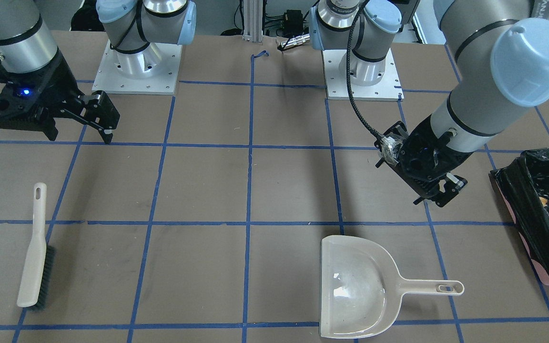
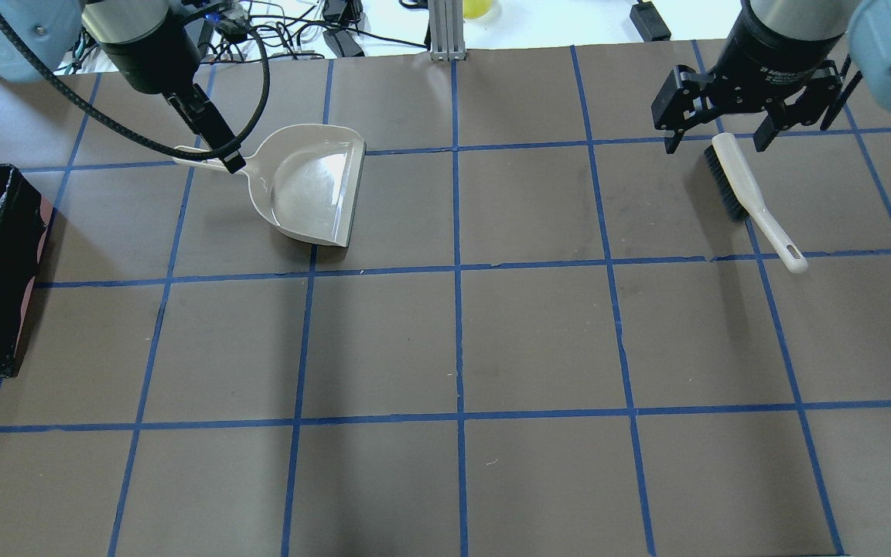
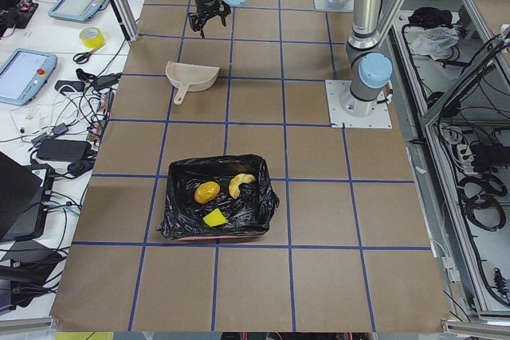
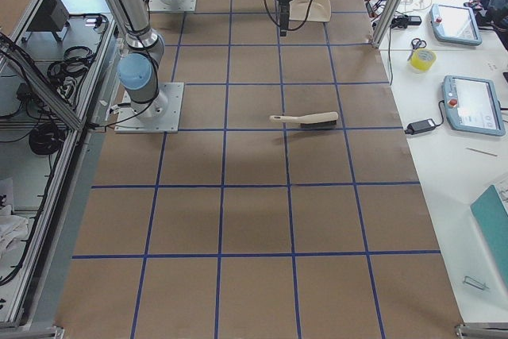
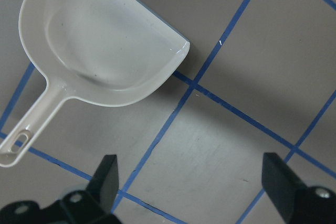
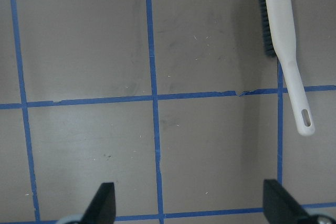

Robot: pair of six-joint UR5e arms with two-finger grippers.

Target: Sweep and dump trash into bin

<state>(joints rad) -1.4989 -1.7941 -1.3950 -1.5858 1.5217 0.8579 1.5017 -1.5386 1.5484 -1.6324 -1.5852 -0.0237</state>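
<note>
Trash check: all three items lie inside the bin (image 3: 177, 205), which sits at the left end of the table (image 2: 453, 348). The bin's black bag liner is crumpled over its rim. In the left side view we see the potato (image 3: 206, 192) and the croissant (image 3: 241, 185) side by side on the liner. The yellow sponge (image 3: 213, 218) lies just beside the potato, closer to the table's left end. The dustpan (image 1: 355, 290) lies flat on the far left part of the table. Its pan is bare, its handle points left toward the bin and its open mouth faces right. It is well apart from the bin. The left gripper (image 5: 191, 182) hangs above the table near the dustpan's handle. Its fingers are spread wide with nothing between them, and the wrist view shows only table between the tips, with the dustpan off to one side. The brush (image 2: 747, 193) lies on the far right part of the table, bristles facing left and handle angled toward the near right. The right gripper (image 6: 189, 205) hovers off the table near the brush without touching it. Its fingers are likewise spread and hold nothing. We see blue tape lines on the brown table covering between both sets of fingertips.
</note>
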